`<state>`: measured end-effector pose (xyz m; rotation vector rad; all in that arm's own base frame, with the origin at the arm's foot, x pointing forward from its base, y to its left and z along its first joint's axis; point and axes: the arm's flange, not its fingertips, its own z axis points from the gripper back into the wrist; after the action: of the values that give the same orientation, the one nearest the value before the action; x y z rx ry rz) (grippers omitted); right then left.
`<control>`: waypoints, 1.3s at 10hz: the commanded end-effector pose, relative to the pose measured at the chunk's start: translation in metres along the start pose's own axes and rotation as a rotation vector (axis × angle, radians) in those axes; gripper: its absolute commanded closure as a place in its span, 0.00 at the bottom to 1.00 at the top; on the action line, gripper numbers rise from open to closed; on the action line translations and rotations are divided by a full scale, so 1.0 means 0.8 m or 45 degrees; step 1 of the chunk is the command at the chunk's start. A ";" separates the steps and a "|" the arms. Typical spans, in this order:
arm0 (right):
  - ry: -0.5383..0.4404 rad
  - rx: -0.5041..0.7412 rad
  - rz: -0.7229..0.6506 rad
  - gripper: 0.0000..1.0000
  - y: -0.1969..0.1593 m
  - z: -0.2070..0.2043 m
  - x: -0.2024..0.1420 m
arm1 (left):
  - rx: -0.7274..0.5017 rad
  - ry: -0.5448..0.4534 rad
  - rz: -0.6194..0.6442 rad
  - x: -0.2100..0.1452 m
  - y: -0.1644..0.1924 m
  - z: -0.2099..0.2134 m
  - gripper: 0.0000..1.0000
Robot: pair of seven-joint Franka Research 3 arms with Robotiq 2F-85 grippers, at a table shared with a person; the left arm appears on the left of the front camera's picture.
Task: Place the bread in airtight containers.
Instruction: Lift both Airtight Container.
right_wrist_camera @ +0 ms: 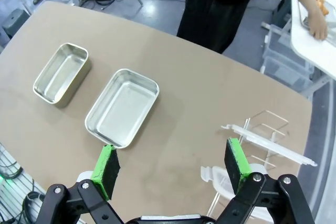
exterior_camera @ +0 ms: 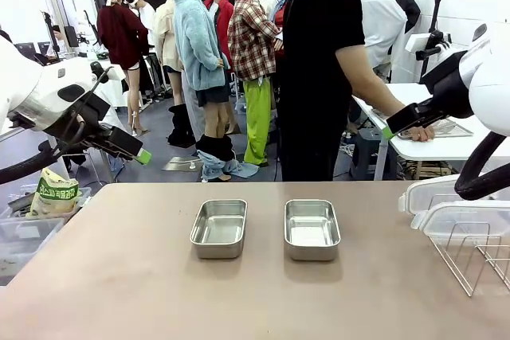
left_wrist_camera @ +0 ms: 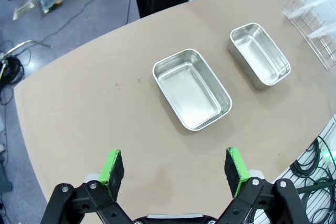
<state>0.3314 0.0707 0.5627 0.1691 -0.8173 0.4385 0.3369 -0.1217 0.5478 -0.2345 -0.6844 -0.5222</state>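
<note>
My left hand (left_wrist_camera: 173, 164) and right hand (right_wrist_camera: 170, 165) hover open and empty above the counter (exterior_camera: 119, 292), where two lidless, empty stainless-steel tubs, the left container (exterior_camera: 219, 227) and the right container (exterior_camera: 311, 228), sit side by side near its middle.

**Tally by kind**

Two rectangular stainless-steel tubs with rounded corners, a left tub (exterior_camera: 218, 228) and a right tub (exterior_camera: 311, 229), stood on one tan tabletop (exterior_camera: 119, 276). There were two translucent whitish plastic lids (exterior_camera: 468, 217), one wire rack (exterior_camera: 466, 248), one person in black (exterior_camera: 319, 77), and two grippers, left gripper (left_wrist_camera: 174, 163) and right gripper (right_wrist_camera: 170, 166), each with two green-padded fingers (left_wrist_camera: 112, 167).
</note>
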 end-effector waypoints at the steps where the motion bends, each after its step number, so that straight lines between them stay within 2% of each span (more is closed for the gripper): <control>1: -0.012 0.006 0.006 0.00 0.002 0.005 0.001 | -0.008 0.003 0.015 -0.001 0.003 0.000 0.00; 13: -0.012 0.006 0.006 0.00 0.002 0.005 0.001 | -0.008 0.003 0.015 -0.001 0.003 0.000 0.00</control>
<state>0.3285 0.0704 0.5669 0.1698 -0.8297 0.4396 0.3371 -0.1210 0.5477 -0.2340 -0.6839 -0.5202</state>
